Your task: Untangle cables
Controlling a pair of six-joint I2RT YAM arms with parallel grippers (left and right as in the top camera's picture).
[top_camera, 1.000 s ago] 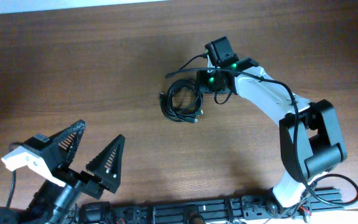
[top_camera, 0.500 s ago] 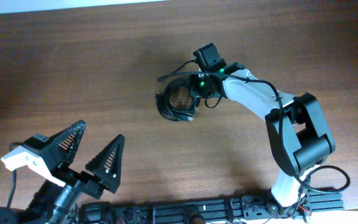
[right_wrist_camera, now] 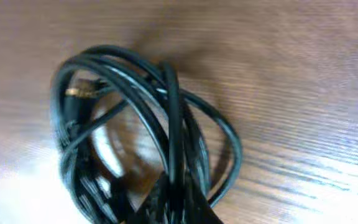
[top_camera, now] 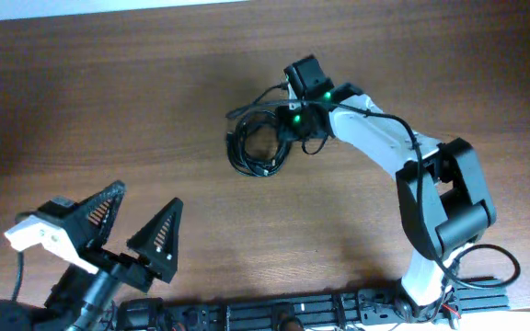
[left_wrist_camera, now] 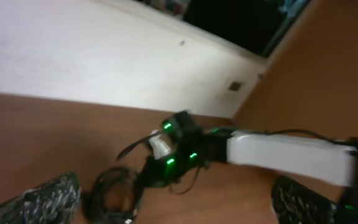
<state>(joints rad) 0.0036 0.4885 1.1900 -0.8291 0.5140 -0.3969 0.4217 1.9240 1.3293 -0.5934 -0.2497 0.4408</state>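
The cables (top_camera: 254,150) are a loose coil of thin black cords on the brown table, left of the table's middle. My right gripper (top_camera: 285,129) is at the coil's right edge. In the right wrist view its fingers (right_wrist_camera: 174,202) are shut on a single strand of the coil (right_wrist_camera: 135,118), and a small metal plug end (right_wrist_camera: 82,91) shows at the upper left. My left gripper (top_camera: 147,196) is open and empty near the front left, far from the coil. In the left wrist view the gripper (left_wrist_camera: 176,205) faces the blurred coil (left_wrist_camera: 114,190).
The right arm's white link (top_camera: 385,142) and its thicker black wire arch over the table's right half. The table's far edge (top_camera: 155,11) meets a white wall. A black rail (top_camera: 293,313) runs along the front edge.
My right gripper has moved left, dragging the coil left with it. The coil has loosened a little. The left arm has hardly moved.
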